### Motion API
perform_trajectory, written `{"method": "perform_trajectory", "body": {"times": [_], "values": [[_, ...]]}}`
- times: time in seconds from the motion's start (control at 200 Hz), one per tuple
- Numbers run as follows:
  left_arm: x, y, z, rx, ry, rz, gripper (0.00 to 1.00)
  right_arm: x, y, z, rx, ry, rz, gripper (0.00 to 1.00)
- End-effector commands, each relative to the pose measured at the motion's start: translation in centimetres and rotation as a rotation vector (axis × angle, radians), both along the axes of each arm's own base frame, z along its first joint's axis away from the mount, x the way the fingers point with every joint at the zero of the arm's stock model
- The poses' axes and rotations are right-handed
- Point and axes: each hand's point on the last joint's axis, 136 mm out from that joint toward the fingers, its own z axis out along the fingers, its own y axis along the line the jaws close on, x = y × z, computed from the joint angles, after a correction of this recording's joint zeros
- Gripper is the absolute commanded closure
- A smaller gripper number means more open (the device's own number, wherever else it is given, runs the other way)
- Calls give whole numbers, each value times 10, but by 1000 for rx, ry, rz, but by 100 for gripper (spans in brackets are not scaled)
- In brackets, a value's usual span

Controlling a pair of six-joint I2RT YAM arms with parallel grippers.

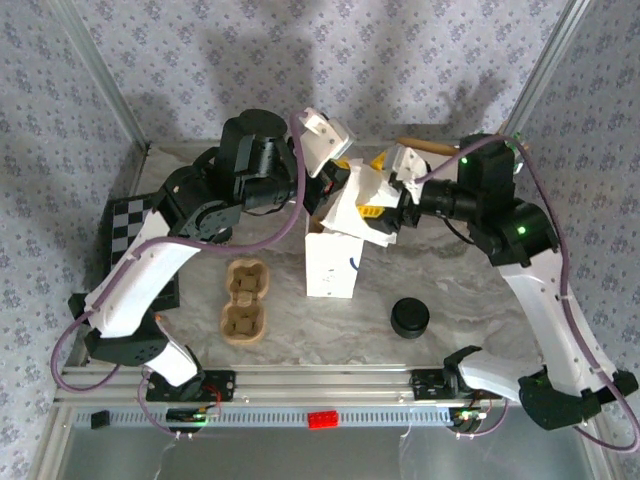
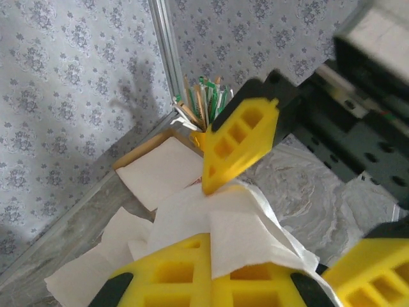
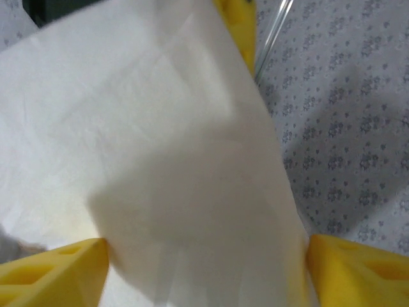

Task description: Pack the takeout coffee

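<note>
Nearest you, the black lid (image 1: pixel 409 318) lies flat on the table (image 1: pixel 480 290), just right of the white paper bag (image 1: pixel 331 268) and well apart from both grippers. The brown cup carrier (image 1: pixel 244 300) sits left of the bag. Your grippers meet above the bag's top, farther back than the lid. Your left gripper (image 1: pixel 344 172) is clamped on a white paper sheet (image 3: pixel 160 128). Your right gripper (image 3: pixel 204 272) has its jaws spread wide, with the sheet hanging flat between the fingers (image 3: pixel 54 272). Behind them are a napkin stack (image 2: pixel 163 169) and stir sticks (image 2: pixel 201 102) at the wall.
</note>
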Motion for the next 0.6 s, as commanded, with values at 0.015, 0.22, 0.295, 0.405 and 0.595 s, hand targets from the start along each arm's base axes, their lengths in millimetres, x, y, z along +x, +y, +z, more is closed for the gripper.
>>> {"method": "perform_trajectory", "body": {"times": [0.015,0.22,0.295,0.405,0.595], "values": [[-10,12,19,-42,-21,-15,100,-6,11,9,-11,-21,52,40],[5,33,34,-67,-62,126,100,4,18,9,-24,13,-46,91],[8,41,42,-85,-83,162,93,12,17,13,4,42,-118,100],[13,58,56,-130,-116,251,68,25,15,20,77,118,-232,100],[25,116,68,-211,-142,515,44,61,-7,38,288,282,-525,100]]}}
